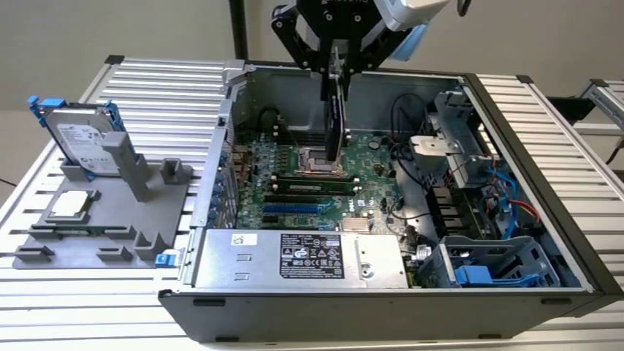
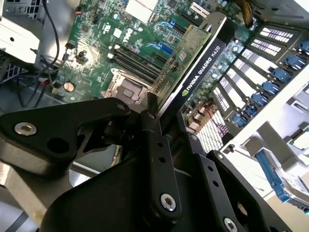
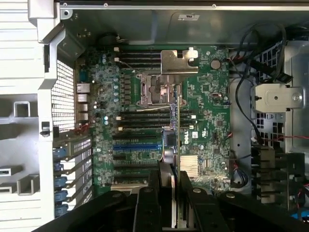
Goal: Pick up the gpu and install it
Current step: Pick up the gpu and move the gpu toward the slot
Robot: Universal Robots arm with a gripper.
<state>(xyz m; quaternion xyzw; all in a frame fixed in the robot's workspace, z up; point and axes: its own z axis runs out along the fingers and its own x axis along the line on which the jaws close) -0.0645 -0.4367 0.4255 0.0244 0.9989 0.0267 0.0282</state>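
Clamped narrow on the gpu, the gripper hangs over the open computer case at the middle of the exterior view. The card is held upright and edge-on, its long side pointing down toward the green motherboard (near the bare processor socket). Its lower end is still clear of the board. In the second wrist view the gripper pinches the card's near end, the black shroud face of the gpu turned to the camera. In the first wrist view the gpu shows as a thin line with its silver bracket at the far end. Outside the case, on the tabletop at the exterior view's left, a grey fixture carries a hard drive and a square chip.
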